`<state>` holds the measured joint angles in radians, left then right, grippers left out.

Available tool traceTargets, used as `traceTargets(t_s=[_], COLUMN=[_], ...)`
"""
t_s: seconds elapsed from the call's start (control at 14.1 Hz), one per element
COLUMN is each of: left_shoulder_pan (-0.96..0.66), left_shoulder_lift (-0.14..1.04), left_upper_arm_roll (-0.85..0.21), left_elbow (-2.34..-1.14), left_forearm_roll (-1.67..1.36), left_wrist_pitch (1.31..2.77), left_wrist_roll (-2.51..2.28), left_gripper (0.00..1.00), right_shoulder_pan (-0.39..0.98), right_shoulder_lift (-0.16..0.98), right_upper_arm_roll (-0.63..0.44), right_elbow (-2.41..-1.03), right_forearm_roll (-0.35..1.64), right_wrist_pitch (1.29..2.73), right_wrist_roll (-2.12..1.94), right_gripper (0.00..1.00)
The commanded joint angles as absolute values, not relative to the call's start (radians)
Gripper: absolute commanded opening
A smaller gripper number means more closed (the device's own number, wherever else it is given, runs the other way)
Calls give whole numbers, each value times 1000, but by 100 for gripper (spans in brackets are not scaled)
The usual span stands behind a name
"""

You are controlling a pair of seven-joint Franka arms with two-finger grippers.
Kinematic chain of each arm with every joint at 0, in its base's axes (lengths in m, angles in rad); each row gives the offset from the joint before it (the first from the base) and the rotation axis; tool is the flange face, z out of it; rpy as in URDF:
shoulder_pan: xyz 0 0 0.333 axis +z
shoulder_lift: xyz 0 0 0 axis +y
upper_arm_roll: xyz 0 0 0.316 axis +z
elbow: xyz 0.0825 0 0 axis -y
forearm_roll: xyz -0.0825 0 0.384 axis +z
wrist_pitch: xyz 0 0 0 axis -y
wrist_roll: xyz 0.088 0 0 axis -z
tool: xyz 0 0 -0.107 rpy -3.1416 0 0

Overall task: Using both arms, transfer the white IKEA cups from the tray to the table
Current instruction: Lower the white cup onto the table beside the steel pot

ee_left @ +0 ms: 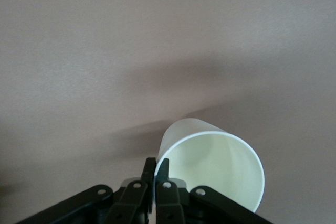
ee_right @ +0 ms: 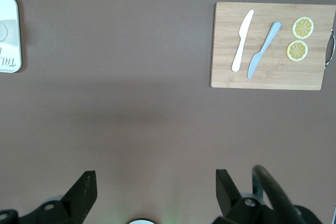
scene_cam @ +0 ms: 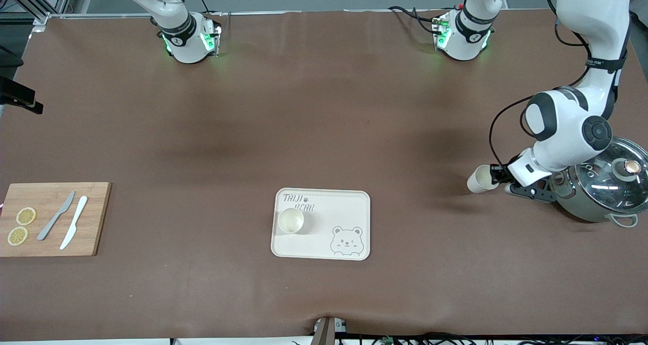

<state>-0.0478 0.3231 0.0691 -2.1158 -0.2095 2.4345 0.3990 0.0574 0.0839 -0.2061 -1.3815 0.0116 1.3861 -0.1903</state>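
The left gripper [scene_cam: 498,179] is pinched tight on the rim of one white cup [scene_cam: 479,178], with one finger inside the lip and one outside. In the left wrist view the fingers [ee_left: 163,171] are seen pressed together on the cup wall [ee_left: 210,156], and the cup is tipped so its open mouth faces the camera. The cup is held just above the brown table [scene_cam: 324,132], toward the left arm's end, at about 9 o'clock from the grey pot [scene_cam: 600,193] with the glass lid. The cup doesn't touch the table.

The right gripper [ee_right: 152,195] is just caught at the left edge of the front view, but in the right wrist view its jaws are spread wide with nothing between them, hung high over bare table. The right arm is parked and waiting.

The second white cup [scene_cam: 291,220] is stood upright on the cream tray [scene_cam: 349,218], mouth up, at roughly 9 o'clock from the tray's middle. The tray is set near the front camera, about midway along the table.

Writing: "TAIJI BEAR" is printed on the tray at its 11 o'clock corner, with a little paw mark after the first word, and a bear face is drawn at the 5 o'clock corner. A corner of the tray [ee_right: 9,30] with part of the lettering is also caught in the right wrist view.

At the right arm's end a wooden cutting board [scene_cam: 53,218] is laid out, with a grey knife [scene_cam: 55,216], a white knife [scene_cam: 74,222] and two lemon slices [scene_cam: 21,226] on it. No writing can be read there.
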Motion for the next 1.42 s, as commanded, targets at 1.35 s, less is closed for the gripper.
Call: traceTargets(t_s=[1.35], left_shoulder_pan=[-11], left_shoulder_lift=[305], left_upper_arm_roll=[63], left_elbow=[-2215], left_forearm_roll=[-235], left_wrist_pitch=[2546], left_wrist_roll=[500], left_gripper=[0], right_shoulder_pan=[80], right_shoulder_lift=[72], right_upper_arm_roll=[-215], right_elbow=[-1391], right_forearm_roll=[-11], right_wrist_pitch=[1384], right_wrist_roll=[-173], right_gripper=[100])
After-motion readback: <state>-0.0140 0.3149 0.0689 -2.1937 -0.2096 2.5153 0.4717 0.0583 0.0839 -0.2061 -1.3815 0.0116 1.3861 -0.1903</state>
